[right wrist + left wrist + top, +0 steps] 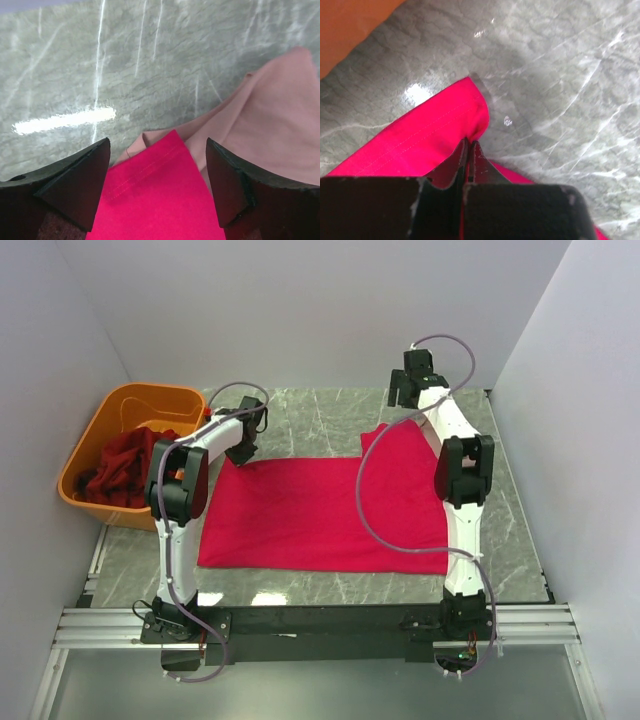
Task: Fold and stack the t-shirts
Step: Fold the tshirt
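The left gripper point(469, 150) has its dark fingers point(482, 170) pressed together, pinching the far left corner of the crimson-pink t-shirt point(320, 510), with a small fold of cloth curling up just past the tips. The right gripper point(157, 145) stands with its jaws wide apart over the shirt's far right corner, holding nothing; whether its blunt, wedge-shaped fingers point(75, 185) touch the cloth cannot be told. The crimson shirt is soft, matte cloth with a double line of stitching along its hem, spread as a rough rectangle across the middle of the glossy grey-green veined marble table point(320, 420). A pale salmon-pink t-shirt point(265, 120) shows from beneath its far right corner. Dark maroon-red t-shirts point(122, 468) lie crumpled in the smooth orange plastic tub point(140, 400) at the table's left edge.
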Available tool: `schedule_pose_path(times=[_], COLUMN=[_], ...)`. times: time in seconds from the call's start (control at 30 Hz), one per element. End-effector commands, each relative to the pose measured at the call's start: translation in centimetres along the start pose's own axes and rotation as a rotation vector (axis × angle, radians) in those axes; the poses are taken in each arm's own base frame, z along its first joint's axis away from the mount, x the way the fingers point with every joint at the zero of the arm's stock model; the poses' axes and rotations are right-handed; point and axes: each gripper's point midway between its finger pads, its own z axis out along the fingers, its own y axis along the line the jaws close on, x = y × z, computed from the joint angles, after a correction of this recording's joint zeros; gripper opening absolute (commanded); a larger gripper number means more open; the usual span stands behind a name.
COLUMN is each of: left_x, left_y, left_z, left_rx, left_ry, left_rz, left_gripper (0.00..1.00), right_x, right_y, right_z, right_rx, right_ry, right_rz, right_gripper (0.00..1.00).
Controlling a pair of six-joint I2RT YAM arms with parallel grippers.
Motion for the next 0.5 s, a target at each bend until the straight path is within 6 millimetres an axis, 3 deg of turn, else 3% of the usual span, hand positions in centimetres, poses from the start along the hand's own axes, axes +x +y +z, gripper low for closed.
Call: schedule_pose_path(times=[0.0,0.17,0.37,0.47], left_x=[1.3,1.0,1.1,1.0], left_y=[0.5,0.6,0.7,0.6], left_z=[-0.8,-1.0,-1.0,-1.1], left_rx=[0.023,0.019,0.019,0.019], left_ry=[0.063,0.057,0.057,0.055], left_rz=[0.024,0.027,0.024,0.022], left_gripper=[0.01,0.01,0.01,0.01], right_x=[-0.6,2.1,3.3,3.5], right_y=[-0.4,-0.8,-1.6,-1.3], right_z=[0.2,1.6,2.2,2.1], right_rx=[-0.026,-0.014,-0.026,-0.054], right_ry=[0.011,0.08,0.12,0.128], right_rz=[-0.025,-0.036,-0.02,-0.016], right_gripper=[0.82,0.8,0.74,0.65])
